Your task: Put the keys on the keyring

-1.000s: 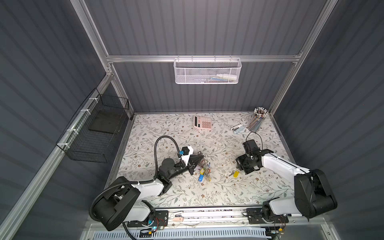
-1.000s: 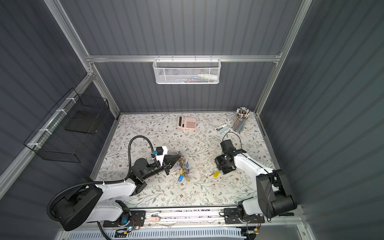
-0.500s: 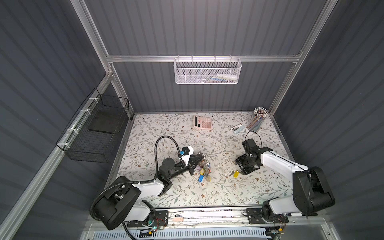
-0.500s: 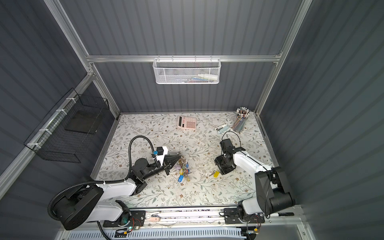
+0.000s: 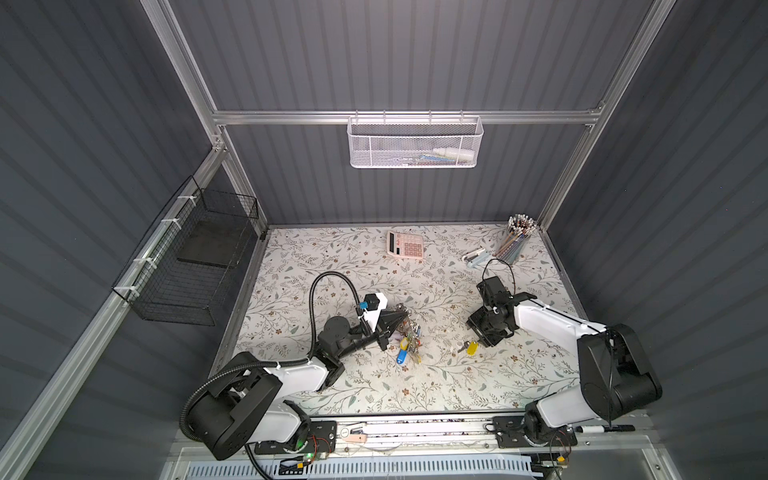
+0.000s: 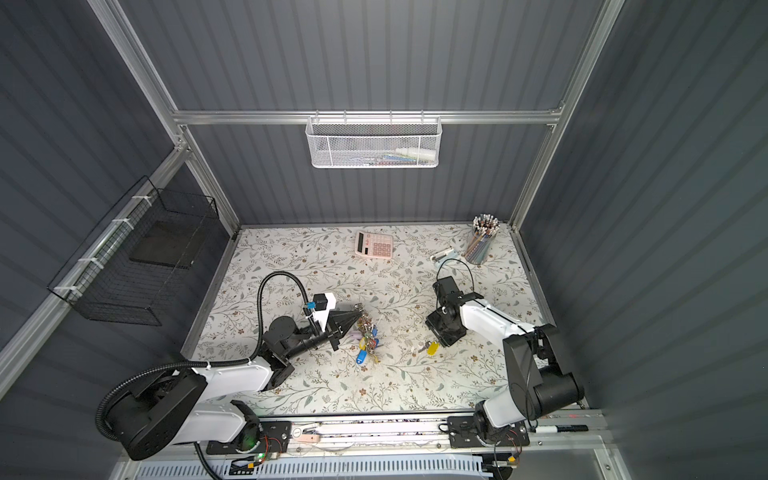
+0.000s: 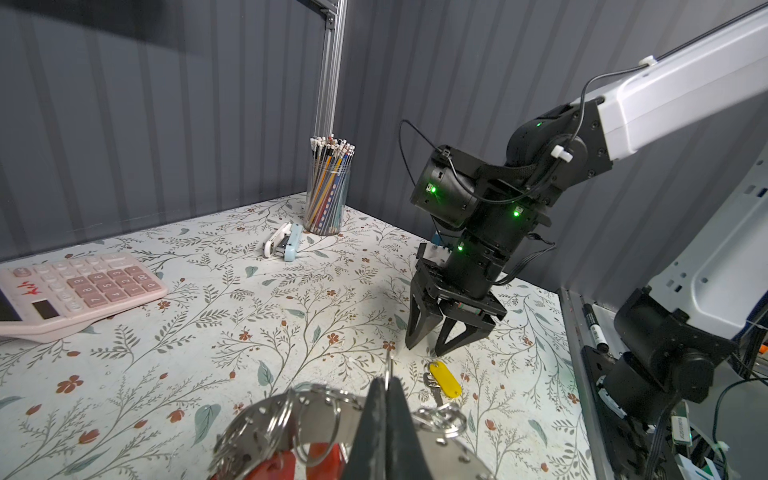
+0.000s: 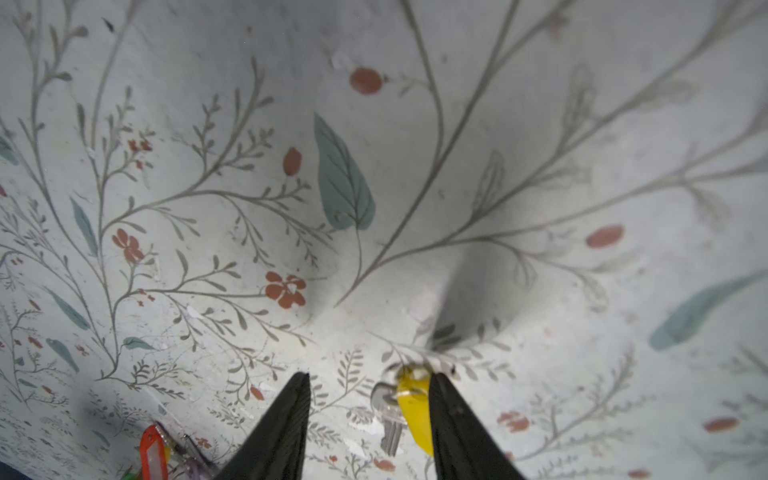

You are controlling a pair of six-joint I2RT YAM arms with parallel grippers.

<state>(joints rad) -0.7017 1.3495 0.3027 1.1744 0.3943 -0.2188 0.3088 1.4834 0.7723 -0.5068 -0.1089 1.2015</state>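
Floral table (image 7: 232, 316) beneath downturned right gripper (image 7: 426, 350)

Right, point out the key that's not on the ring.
The yellow-tagged key, lying alone by the right gripper; the rest hang on the ring.

Grey ribbed walls (image 5: 415, 50) enclose a floral-patterned tabletop (image 5: 332, 257) framed by aluminium rails (image 5: 291, 117).

— How does the robot look?
— White shells (image 5: 548, 322), black joints (image 5: 611, 370). Right arm (image 7: 665, 95): green lights (image 7: 432, 189) just behind the pointed black right pincer (image 7: 424, 350), thin black cable (image 7: 401, 139) looping farther back.
— The left arm (image 5: 295, 374)?
— Ribbed black hose (image 5: 332, 274) well behind the black left pincer (image 7: 385, 388).
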